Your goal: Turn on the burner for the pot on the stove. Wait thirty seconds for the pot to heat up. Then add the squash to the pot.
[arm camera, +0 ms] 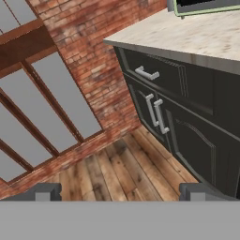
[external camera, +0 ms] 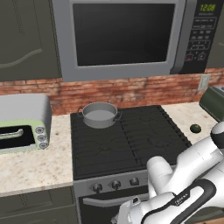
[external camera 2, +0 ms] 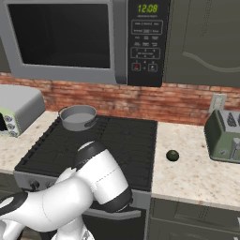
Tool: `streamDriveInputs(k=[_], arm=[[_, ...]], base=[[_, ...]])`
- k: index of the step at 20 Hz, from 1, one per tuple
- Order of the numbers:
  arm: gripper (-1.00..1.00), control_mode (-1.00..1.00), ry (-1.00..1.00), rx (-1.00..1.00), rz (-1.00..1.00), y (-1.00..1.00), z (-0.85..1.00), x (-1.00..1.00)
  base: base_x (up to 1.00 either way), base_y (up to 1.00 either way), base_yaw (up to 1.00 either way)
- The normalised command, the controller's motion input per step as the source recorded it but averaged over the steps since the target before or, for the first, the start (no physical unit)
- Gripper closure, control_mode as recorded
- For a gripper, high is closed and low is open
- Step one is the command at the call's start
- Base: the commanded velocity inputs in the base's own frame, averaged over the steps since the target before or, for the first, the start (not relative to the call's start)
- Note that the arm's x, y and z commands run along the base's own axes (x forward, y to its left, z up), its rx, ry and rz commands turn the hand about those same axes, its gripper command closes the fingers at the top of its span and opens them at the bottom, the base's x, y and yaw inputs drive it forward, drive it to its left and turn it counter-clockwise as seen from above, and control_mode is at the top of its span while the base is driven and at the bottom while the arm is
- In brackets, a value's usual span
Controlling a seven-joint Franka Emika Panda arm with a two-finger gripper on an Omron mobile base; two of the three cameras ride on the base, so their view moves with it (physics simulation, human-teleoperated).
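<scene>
The grey pot (external camera: pixel 99 114) (external camera 2: pixel 78 117) sits on the back-left burner of the black stove (external camera: pixel 131 144) (external camera 2: pixel 117 140). The pot hides that burner, and no flame shows around it. The dark green squash (external camera: pixel 195 127) (external camera 2: pixel 172 155) lies on the counter right of the stove. Steel knobs (external camera: pixel 116 184) line the stove's front strip. My arm is folded low in front of the stove. In the hand view my gripper (arm camera: pixel 122 194) is open and holds nothing. It points at the wooden floor and dark lower cabinets, far from the pot and the squash.
A pale-green toaster oven (external camera: pixel 22 124) (external camera 2: pixel 14 110) stands on the left counter and a green toaster (external camera 2: pixel 225 133) on the right one. A microwave (external camera: pixel 122 35) hangs above the stove. Dark cabinet doors (arm camera: pixel 187 117) and a brick wall with windows (arm camera: pixel 47 108) face the hand.
</scene>
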Motion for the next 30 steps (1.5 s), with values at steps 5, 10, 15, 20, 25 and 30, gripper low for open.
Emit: streamDriveInputs(k=[5,10,15,20,25,30], arm=[[-1.00,-1.00,0.00,0.00,0.00,0.00,0.00,0.00],[-1.00,-1.00,0.00,0.00,0.00,0.00,0.00,0.00],[-1.00,-1.00,0.00,0.00,0.00,0.00,0.00,0.00],[-1.00,-1.00,0.00,0.00,0.00,0.00,0.00,0.00],[-1.00,-1.00,0.00,0.00,0.00,0.00,0.00,0.00],[-1.00,-1.00,0.00,0.00,0.00,0.00,0.00,0.00]], base=[[0.00,0.00,0.00],[0.00,0.00,0.00],[0.00,0.00,0.00],[0.00,0.00,0.00],[0.00,0.00,0.00],[0.00,0.00,0.00]])
